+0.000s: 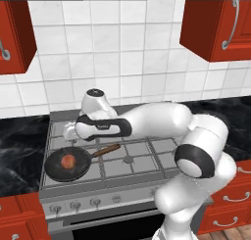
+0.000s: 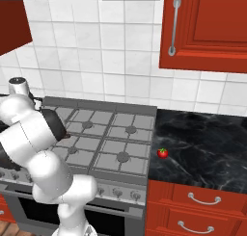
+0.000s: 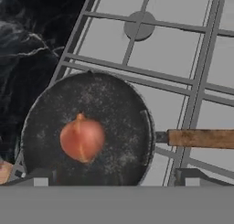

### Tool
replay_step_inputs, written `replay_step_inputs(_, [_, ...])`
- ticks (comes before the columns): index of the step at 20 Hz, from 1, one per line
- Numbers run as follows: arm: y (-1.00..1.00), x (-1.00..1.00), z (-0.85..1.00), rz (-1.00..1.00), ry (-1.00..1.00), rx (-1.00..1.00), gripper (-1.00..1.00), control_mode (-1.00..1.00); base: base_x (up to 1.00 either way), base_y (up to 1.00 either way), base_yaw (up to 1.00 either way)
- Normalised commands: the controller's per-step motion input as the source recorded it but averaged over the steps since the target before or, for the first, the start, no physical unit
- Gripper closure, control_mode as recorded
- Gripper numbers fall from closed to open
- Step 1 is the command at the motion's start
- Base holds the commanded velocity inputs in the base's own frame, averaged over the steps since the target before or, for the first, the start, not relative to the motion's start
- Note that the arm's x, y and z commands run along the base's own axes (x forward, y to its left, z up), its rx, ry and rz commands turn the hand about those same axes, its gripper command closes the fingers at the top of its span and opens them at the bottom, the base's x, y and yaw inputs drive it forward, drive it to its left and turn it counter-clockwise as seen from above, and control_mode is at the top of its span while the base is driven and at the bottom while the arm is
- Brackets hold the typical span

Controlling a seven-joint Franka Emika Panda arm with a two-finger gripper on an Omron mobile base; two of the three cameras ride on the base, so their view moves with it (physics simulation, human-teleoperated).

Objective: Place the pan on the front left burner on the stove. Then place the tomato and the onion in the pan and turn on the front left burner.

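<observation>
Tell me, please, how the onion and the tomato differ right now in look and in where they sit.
The onion is dull orange-brown with a small pointed tip; the tomato is glossy bright red with a green top. The onion lies inside the pan on the stove; the tomato sits on the black counter to the stove's right, apart from it. Both are small and round, and neither is held.

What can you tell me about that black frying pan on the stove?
The pan is round, shallow and black, its inside speckled pale. A straight reddish-brown wooden handle joins it through a short dark neck. It sits flat on the grates at the stove's front left corner, and the orange-brown onion rests inside it.
</observation>
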Motion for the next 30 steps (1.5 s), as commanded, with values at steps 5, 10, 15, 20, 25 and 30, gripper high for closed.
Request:
replay_step_inputs(5, [-0.71, -0.24, 0.49, -0.19, -0.06, 0.06, -1.00, -1.00, 0.00, 0.00, 0.00])
replay_step_inputs(10, [-0.85, -0.38, 0.01, -0.35, 0.00, 0.00, -1.00, -1.00, 0.00, 0.00, 0.00])
replay_step_inputs(15, [-0.91, -0.23, 0.25, -0.37, 0.00, 0.00, -1.00, -1.00, 0.00, 0.00, 0.00])
replay_step_inputs(20, [-0.62, -0.05, 0.65, -0.29, 0.00, 0.00, -1.00, -1.00, 0.00, 0.00, 0.00])
replay_step_inputs(25, [-0.56, 0.00, 0.61, -0.20, 0.00, -0.01, -1.00, -1.00, 0.00, 0.00, 0.00])
replay_step_inputs(30, [-0.65, 0.00, 0.38, -0.17, 0.00, -0.03, -1.00, -1.00, 0.00, 0.00, 0.00])
